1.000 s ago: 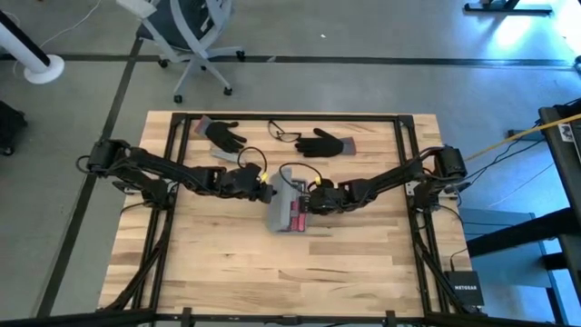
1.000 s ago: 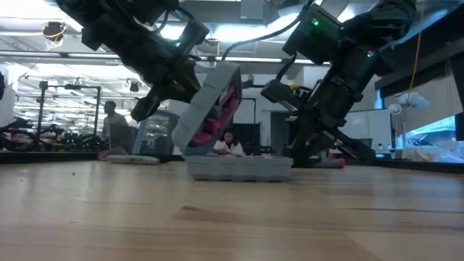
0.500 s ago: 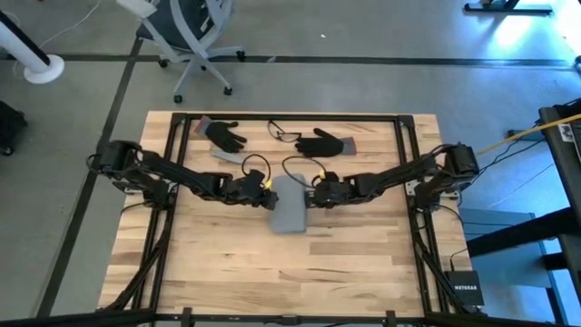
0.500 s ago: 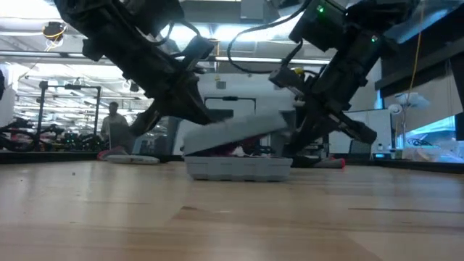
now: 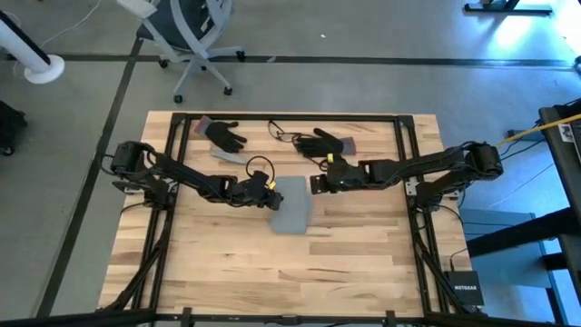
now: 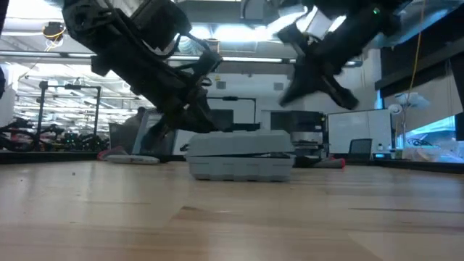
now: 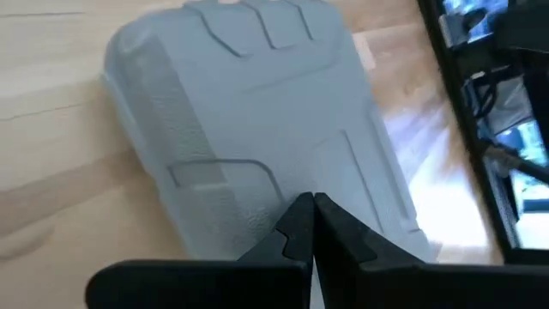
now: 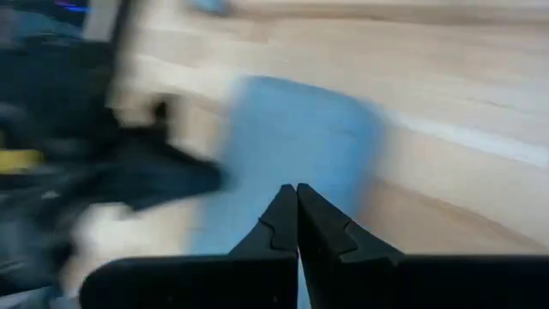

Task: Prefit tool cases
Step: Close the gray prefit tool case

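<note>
On the wooden table (image 5: 227, 263), a closed tool case (image 5: 291, 203) lies between both pressed-together hands.

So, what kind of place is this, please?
Probably a robotics lab or workshop: a wooden workbench with two arms mounted on it, an office chair on the concrete floor, and rows of ceiling lights over open workspace behind.
</note>
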You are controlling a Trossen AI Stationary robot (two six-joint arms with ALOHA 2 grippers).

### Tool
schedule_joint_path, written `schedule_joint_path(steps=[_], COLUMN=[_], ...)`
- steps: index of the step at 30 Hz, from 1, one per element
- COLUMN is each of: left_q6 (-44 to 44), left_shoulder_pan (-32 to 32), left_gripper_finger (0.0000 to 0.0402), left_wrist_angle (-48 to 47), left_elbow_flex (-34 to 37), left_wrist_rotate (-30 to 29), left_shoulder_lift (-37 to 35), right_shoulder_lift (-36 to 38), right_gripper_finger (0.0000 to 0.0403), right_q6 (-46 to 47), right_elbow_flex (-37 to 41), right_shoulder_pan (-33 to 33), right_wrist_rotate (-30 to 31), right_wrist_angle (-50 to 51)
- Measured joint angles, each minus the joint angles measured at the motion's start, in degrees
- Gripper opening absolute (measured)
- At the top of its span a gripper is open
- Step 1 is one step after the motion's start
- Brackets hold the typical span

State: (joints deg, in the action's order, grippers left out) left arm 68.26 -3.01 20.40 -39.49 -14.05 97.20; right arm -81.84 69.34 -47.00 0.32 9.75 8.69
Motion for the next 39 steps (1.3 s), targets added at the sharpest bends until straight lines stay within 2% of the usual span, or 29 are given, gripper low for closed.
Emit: schedule_joint_path(steps=[3, 7, 11, 14, 17, 25, 32, 39], left_q6=[0.8, 0.8, 0.5, 1.1, 2.4, -0.4, -8.0, -9.3], left_shoulder_pan=[0.1, 0.1, 0.5, 1.1, 1.4, 1.3, -0.4, 0.2], left_gripper_finger=[0.0000, 0.0000, 0.0000, 0.0000, 0.0000, 0.0000, 0.0000, 0.0000], left_wrist_angle=[1.1, 0.9, 0.9, 1.7, 2.4, 2.1, 3.2, -0.4], left_elbow_flex=[-0.1, -0.1, 0.0, 0.2, 0.2, 0.4, -1.2, -2.4], left_wrist_rotate=[0.0, 0.1, 0.5, 1.2, 1.7, 5.8, 11.9, 7.7], left_shoulder_lift=[1.7, 1.6, 1.0, 1.0, 1.1, -1.7, -3.8, -1.4], right_shoulder_lift=[-0.7, -4.3, -11.3, -17.1, -19.6, -18.6, -18.6, -18.5], right_gripper_finger=[0.0000, 0.0000, 0.0000, 0.0000, 0.0000, 0.0000, 0.0000, 0.0000], right_q6=[-0.6, -0.4, -0.2, 1.4, 4.4, 3.4, 0.7, -3.3], right_elbow_flex=[0.0, 0.0, 0.0, -0.4, -0.9, -0.4, -0.3, -3.7], right_shoulder_pan=[0.2, 0.8, 2.0, 3.8, 4.8, 3.6, 0.3, -0.8], right_wrist_rotate=[-0.4, -0.2, -4.7, -6.4, -6.6, -6.5, -11.2, -11.0], right_wrist_angle=[-6.4, -7.7, -11.3, -11.8, -9.3, -10.4, -10.6, -7.0])
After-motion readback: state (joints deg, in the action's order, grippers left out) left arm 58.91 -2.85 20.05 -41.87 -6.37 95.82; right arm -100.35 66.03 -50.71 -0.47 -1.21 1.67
